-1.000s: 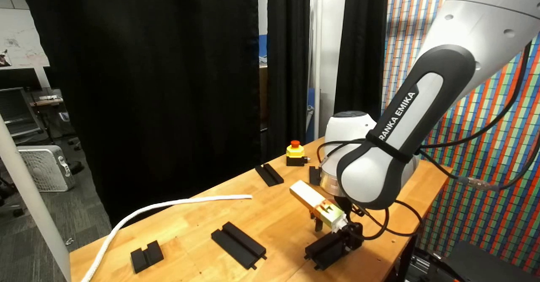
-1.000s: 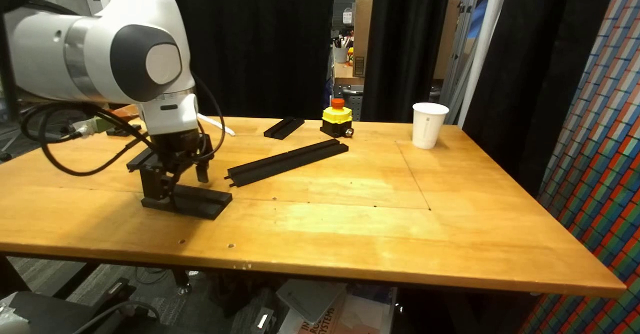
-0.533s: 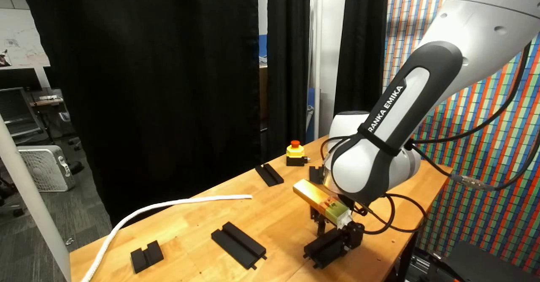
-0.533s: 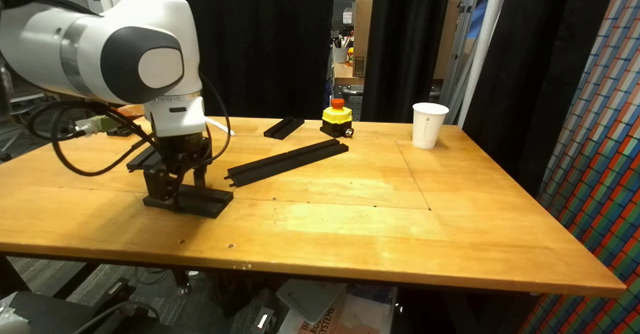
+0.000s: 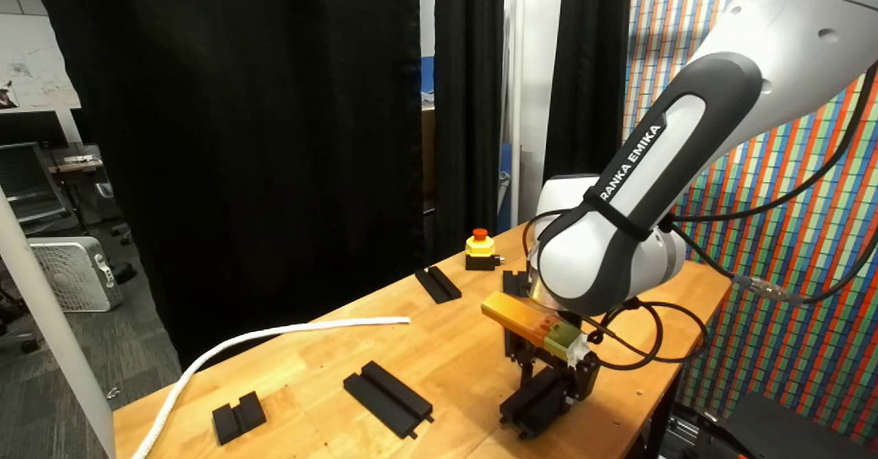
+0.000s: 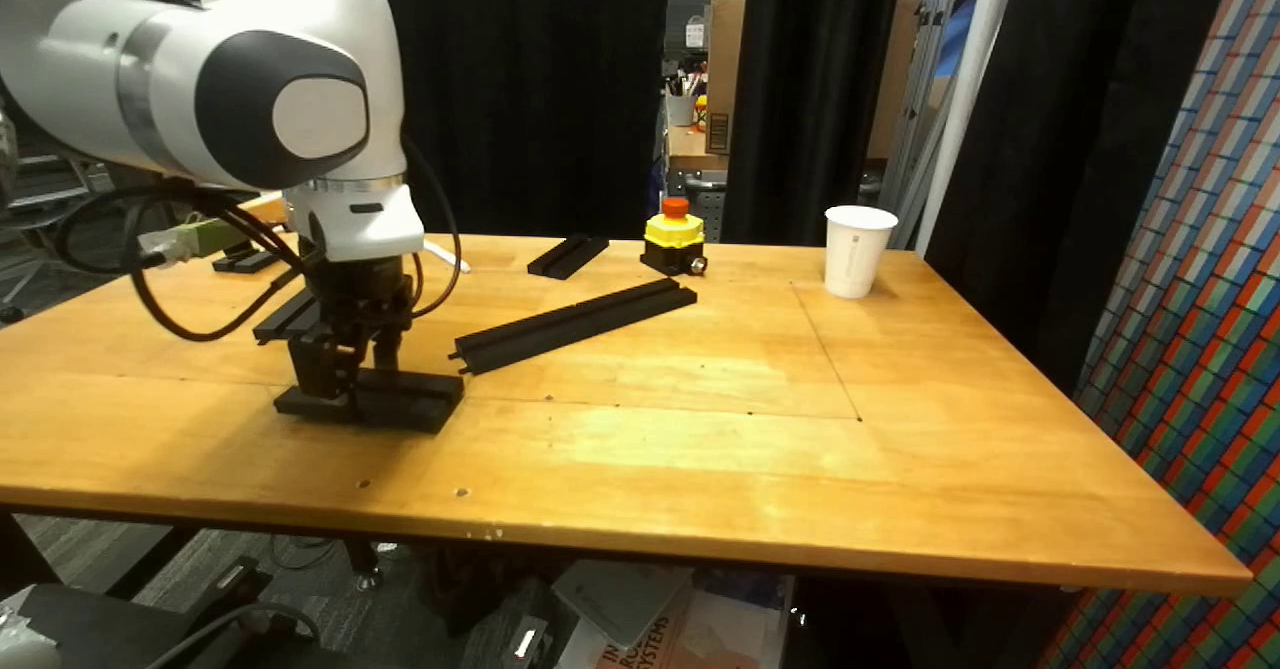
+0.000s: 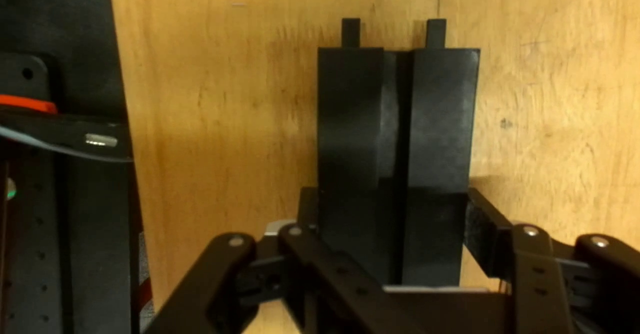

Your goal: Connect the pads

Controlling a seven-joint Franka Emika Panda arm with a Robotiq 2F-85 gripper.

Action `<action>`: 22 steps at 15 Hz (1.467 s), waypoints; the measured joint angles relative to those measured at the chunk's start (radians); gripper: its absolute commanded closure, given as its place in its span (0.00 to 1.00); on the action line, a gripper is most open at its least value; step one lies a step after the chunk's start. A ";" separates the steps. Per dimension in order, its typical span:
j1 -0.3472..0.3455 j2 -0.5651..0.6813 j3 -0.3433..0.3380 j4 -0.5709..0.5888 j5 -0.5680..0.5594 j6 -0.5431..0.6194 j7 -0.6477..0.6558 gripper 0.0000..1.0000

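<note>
Wrist view shows one pad (image 7: 387, 149), exterior views several.

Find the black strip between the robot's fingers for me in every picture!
In an exterior view: the black strip is near the bottom, right of the middle.
In an exterior view: the black strip is left of the middle, below halfway.
In the wrist view: the black strip looks big, a bit right of the middle, running up and down.
Look for the gripper: it holds this black strip and shows in all three views.
</note>
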 measured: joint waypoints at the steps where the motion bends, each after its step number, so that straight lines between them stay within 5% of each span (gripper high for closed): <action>1: 0.000 -0.011 0.000 0.000 -0.009 -0.017 -0.032 0.55; 9: 0.004 -0.091 0.016 0.008 -0.078 -0.116 -0.335 0.55; 22: 0.005 -0.062 0.017 0.010 -0.044 -0.028 -0.672 0.55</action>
